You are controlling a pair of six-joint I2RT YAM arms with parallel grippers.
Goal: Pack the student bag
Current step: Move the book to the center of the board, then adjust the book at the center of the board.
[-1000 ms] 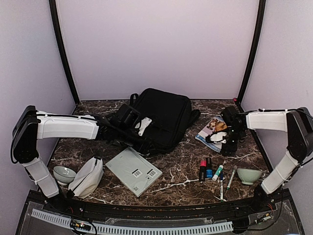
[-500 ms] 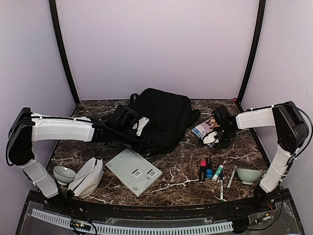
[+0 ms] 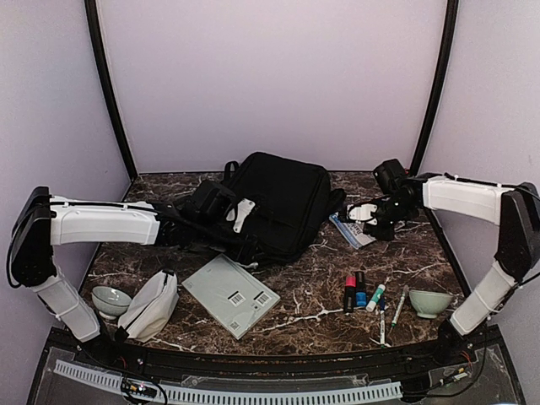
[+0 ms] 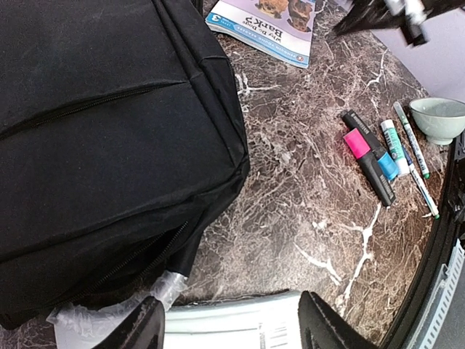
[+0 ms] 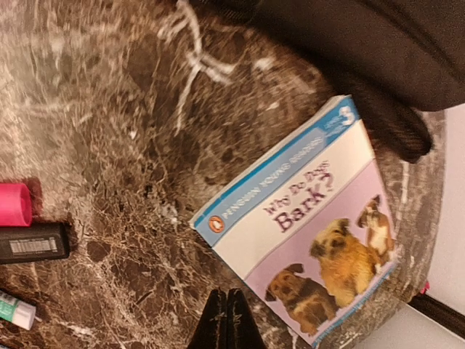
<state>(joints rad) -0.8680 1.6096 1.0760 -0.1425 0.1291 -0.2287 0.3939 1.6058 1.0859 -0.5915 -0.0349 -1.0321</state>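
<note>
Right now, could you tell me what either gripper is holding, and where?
Nothing: the right gripper is shut empty beside the book; the left gripper stands open.

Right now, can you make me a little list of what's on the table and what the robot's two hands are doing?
Bag: black student bag, lying flat at the back middle
Book: dog book, flat, just right of the bag
Left hand: open, at the bag's near edge, holding nothing
Right hand: shut, beside the book's edge, nothing seen in it
Markers: pink marker and blue marker, front right, thinner pens beside them
Bowls: left bowl, right bowl
Front left: pouch, next to a flat grey box
</note>
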